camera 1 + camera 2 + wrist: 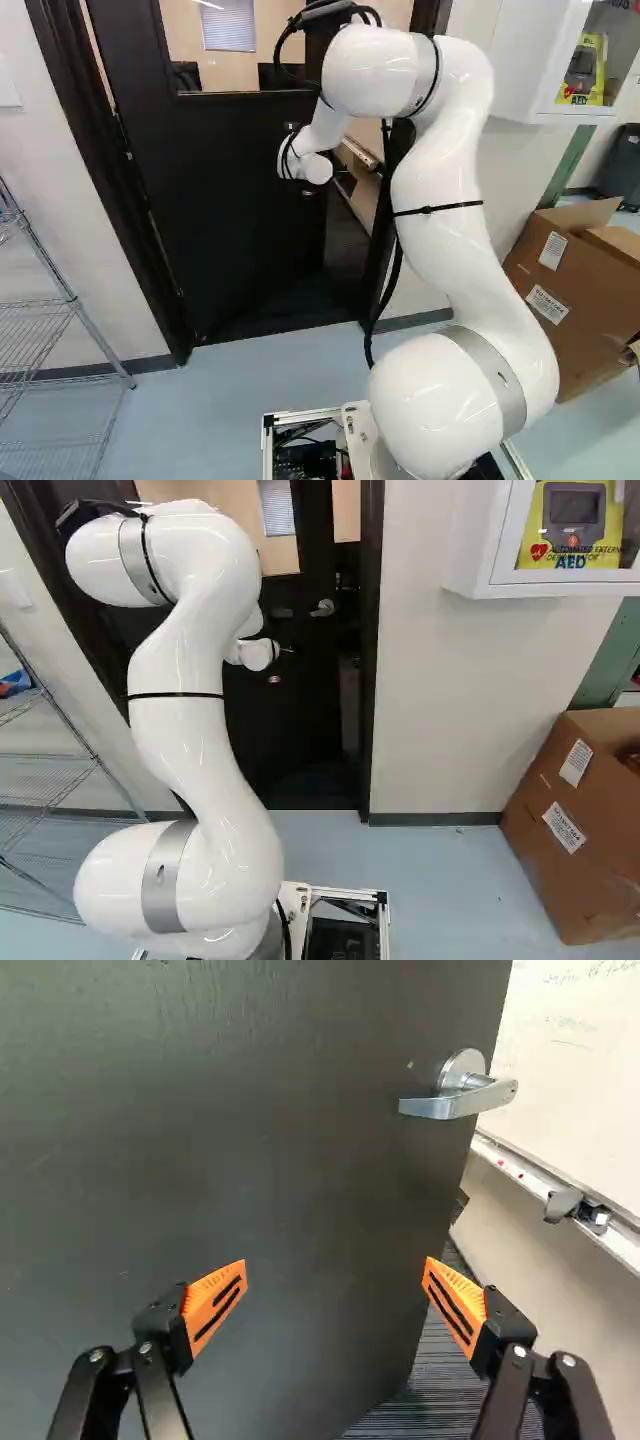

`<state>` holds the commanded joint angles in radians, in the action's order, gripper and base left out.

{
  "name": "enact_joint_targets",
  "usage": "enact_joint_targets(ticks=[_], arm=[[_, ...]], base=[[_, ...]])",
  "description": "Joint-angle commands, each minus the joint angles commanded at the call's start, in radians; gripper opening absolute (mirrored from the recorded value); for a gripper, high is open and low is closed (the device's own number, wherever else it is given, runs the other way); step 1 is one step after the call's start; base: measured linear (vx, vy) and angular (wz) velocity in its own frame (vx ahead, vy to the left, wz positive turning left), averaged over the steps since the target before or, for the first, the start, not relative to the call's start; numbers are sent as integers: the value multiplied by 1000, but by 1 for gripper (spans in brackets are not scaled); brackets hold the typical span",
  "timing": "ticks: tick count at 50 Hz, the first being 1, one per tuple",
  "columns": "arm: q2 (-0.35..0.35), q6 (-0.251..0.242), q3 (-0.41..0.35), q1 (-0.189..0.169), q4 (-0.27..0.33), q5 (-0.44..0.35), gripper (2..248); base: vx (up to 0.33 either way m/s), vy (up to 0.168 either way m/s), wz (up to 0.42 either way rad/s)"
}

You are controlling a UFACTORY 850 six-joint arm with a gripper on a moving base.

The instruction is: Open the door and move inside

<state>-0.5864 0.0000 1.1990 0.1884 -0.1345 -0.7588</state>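
Pincer (335,1272) fingers stood wide apart before the dark door (220,170), which hung partly open within its frame (371,680). Its metal handle (455,1098) sat ahead of the fingers, near the door's free edge; a pale board (570,1060) showed beyond that edge.
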Motion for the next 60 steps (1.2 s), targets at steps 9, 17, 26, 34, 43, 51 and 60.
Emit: enact_joint_targets(ticks=[9,17,26,34,43,51,60], arm=[[44,0,-58,-6,0,0,247],[84,0,-110,-12,0,0,247],[127,0,-164,-19,0,0,247],[165,0,-212,-25,0,0,247],[208,0,-265,-32,0,0,247],[245,0,-311,-40,1,-2,247],[286,0,-359,-52,13,-9,247]], base=[[0,0,0],[0,0,0],[0,0,0],[0,0,0],[0,0,0],[0,0,0],[0,0,0]])
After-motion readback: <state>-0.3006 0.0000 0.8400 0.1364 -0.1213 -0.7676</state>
